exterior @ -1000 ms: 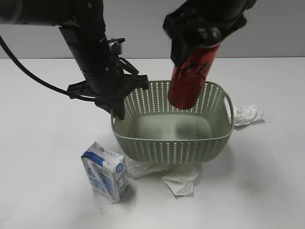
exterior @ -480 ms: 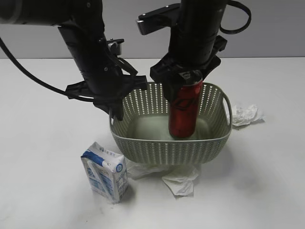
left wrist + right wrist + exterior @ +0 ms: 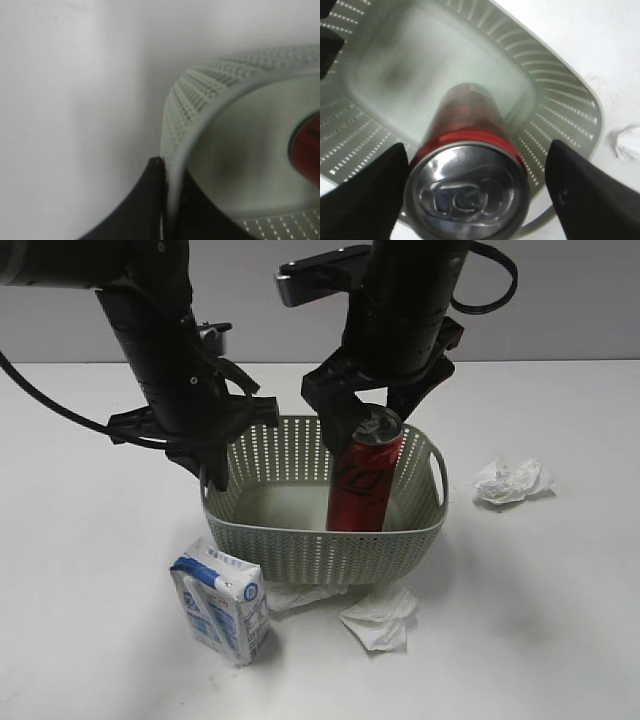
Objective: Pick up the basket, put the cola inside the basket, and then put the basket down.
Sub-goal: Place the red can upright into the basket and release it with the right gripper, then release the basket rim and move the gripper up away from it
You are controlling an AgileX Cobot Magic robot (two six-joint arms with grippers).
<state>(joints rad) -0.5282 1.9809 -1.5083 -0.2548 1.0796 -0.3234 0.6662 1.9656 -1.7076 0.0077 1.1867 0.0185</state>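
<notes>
The right pincer (image 3: pixel 470 195) stands wide open astride the cola (image 3: pixel 362 480), apparently not gripping it. The can stands in the basket (image 3: pixel 320 540). The left pincer (image 3: pixel 167 200) clamps the basket's rim.

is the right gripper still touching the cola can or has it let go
Apart. In the right wrist view the right gripper stands open, with a clear gap between each finger and the cola, which stands in the basket.

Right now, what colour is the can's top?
Silver, above a red body; the cola shows it best in the right wrist view.
</notes>
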